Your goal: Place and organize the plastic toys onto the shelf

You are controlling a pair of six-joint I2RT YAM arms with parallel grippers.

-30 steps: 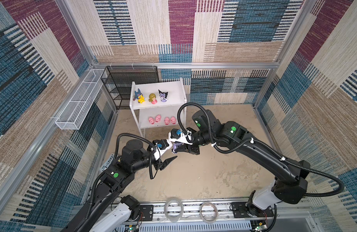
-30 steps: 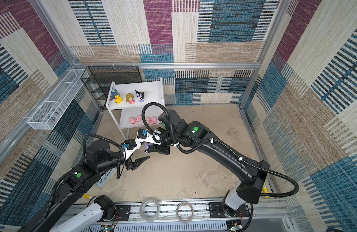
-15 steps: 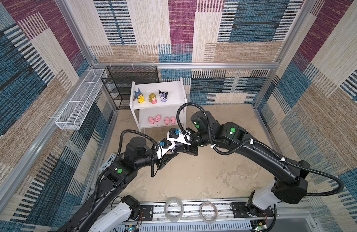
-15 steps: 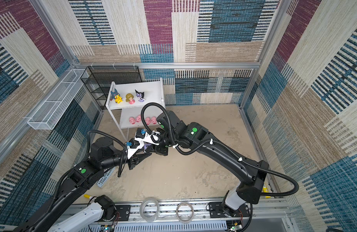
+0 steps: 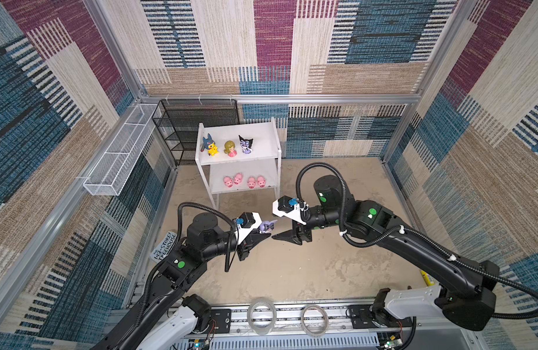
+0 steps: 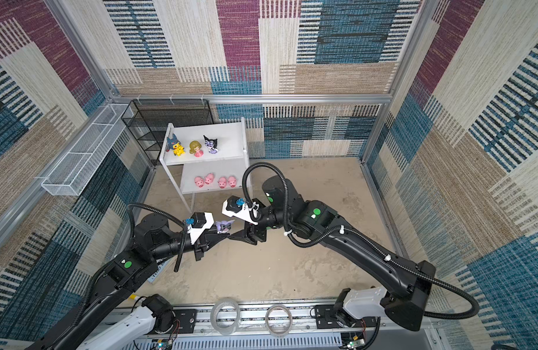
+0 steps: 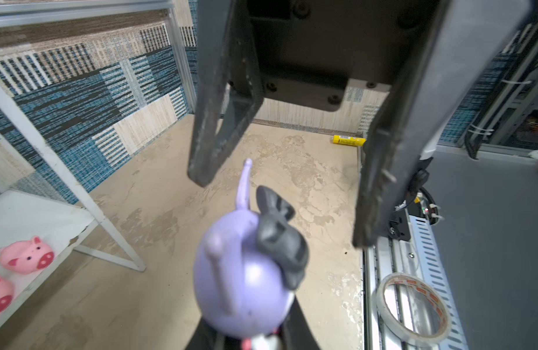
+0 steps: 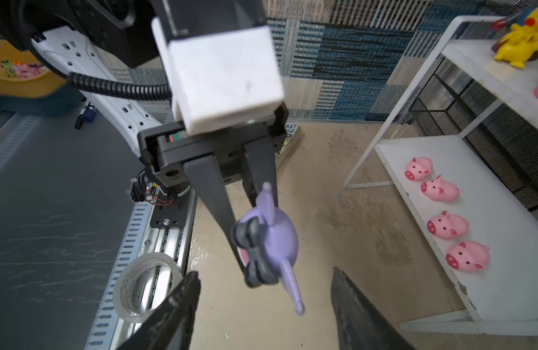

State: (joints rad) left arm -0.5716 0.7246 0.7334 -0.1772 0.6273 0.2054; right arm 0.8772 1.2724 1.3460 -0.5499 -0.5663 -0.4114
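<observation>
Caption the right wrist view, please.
Left gripper holds the purple toy facing the open right gripper; pink pigs shelved.

Woven patchwork wall panels (image 5: 274,45) in blue, magenta, beige and cream close in three sides, framed by silver aluminium rails (image 5: 322,98). The mottled, stained beige floor (image 5: 292,266) is evenly lit. In both top views a black wire-mesh rack (image 5: 198,118) stands in the corner at eleven o'clock. A long white wire basket (image 5: 119,151) runs along the wall at ten o'clock.
</observation>
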